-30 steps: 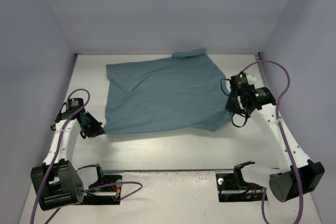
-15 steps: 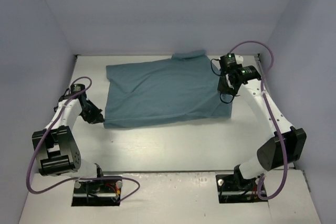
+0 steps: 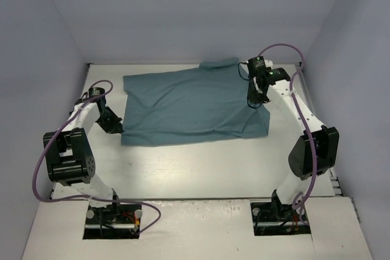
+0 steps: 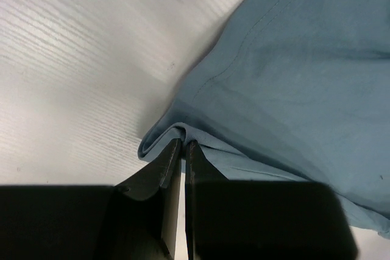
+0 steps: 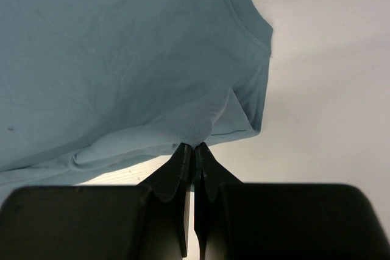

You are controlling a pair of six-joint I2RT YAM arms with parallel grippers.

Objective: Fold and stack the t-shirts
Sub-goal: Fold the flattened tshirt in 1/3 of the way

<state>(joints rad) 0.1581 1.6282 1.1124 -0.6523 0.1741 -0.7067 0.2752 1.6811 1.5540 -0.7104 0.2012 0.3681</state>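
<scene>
The teal t-shirt [image 3: 189, 105] lies spread on the white table [image 3: 195, 168], a sleeve poking out at the far edge. My left gripper [image 3: 116, 128] is shut on the shirt's near-left corner. The left wrist view shows my left gripper [image 4: 184, 143] pinching a small fold of the t-shirt [image 4: 292, 77] at the hem. My right gripper [image 3: 255, 101] is shut on the shirt's right edge. In the right wrist view my right gripper [image 5: 194, 145] nips a bunched bit of the t-shirt [image 5: 122, 59], which hangs up from the tips.
Pale walls close in the table on the left, back and right. Both arm bases [image 3: 113, 214] sit at the near edge, and purple cables [image 3: 42, 168] loop off the arms. Bare table shows near the shirt's front edge.
Both arms have swung away from the near edge towards the back, each still pinching the shirt. The right gripper went back and inward; the shirt's near edge shifted back with them.
</scene>
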